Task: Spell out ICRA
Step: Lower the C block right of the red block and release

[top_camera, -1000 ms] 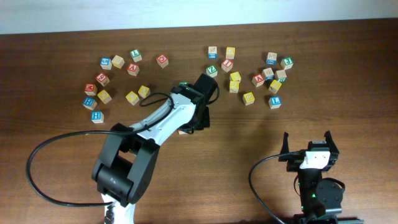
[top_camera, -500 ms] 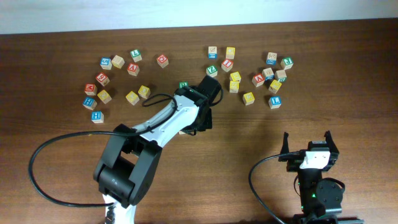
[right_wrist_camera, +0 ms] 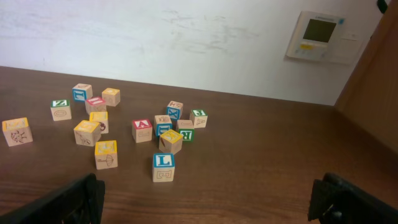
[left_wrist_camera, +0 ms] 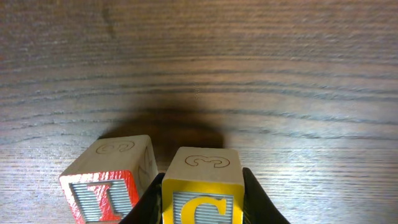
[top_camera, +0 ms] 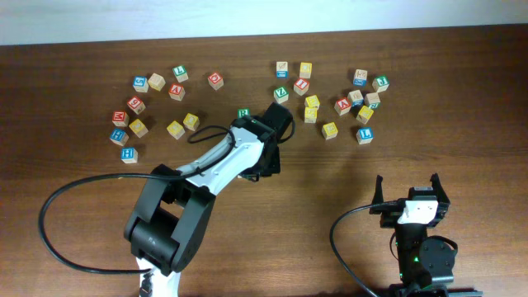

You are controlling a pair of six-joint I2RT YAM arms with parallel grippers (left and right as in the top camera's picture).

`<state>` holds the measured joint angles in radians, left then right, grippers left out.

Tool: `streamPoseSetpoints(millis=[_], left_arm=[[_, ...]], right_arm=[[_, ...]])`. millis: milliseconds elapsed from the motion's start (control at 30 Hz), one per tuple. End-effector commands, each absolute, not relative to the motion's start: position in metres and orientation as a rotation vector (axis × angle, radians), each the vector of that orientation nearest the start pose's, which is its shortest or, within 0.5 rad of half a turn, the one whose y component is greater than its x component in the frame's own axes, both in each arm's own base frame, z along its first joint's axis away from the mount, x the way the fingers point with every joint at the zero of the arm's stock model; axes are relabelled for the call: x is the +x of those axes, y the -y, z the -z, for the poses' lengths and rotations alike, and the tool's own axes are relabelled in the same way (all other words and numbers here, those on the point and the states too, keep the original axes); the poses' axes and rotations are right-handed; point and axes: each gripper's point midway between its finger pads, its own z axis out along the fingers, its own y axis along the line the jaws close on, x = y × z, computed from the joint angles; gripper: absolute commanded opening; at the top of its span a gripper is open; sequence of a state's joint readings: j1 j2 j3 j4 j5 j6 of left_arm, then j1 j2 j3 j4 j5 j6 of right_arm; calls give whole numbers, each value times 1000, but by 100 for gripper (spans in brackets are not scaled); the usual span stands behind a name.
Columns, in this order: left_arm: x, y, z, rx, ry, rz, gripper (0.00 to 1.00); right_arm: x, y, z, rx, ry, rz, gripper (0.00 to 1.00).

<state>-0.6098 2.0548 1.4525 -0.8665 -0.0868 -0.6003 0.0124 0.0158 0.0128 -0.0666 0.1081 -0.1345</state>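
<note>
Dark wood table (top_camera: 462,132). Left wrist view: left gripper (left_wrist_camera: 203,205) fingers narrow, clamped on yellow C cube (left_wrist_camera: 202,183). Red I cube (left_wrist_camera: 107,183) sits just beside the gripper, outside one finger. Overhead hides both under the arm but shows green R cube (top_camera: 242,113) near that gripper. Right gripper (top_camera: 408,186) spread wide, well apart. Right wrist and overhead views both show red A cube (right_wrist_camera: 142,129).

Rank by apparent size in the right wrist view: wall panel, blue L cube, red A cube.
1. wall panel
2. blue L cube
3. red A cube, only slightly smaller; it sits farther from the camera, so the two cubes may match.
</note>
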Motion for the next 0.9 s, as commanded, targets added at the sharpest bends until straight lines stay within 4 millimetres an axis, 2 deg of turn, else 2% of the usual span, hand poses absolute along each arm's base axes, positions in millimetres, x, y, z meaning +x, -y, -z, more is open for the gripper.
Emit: streamPoseSetpoints(millis=[0,233,500,733,867], left_arm=[[338,217,-11,-5,-3001,-46,20],[341,216,-12,-7,-2984,-54,28],[339,219,-11,-6,-2998,-27,26],[338,219,-12,-5,-3001,-31,33],[341,221,-16,-5,-2994,-24,32]], right_arm=[[245,19,-157,-26,-1647,195,98],[245,19,-157,-26,-1647,195,98],[245,19,-157,-26,-1647,195,98],[245,19,-157,-26,-1647,195,99],[245,19,-157,-26,-1647,195,98]])
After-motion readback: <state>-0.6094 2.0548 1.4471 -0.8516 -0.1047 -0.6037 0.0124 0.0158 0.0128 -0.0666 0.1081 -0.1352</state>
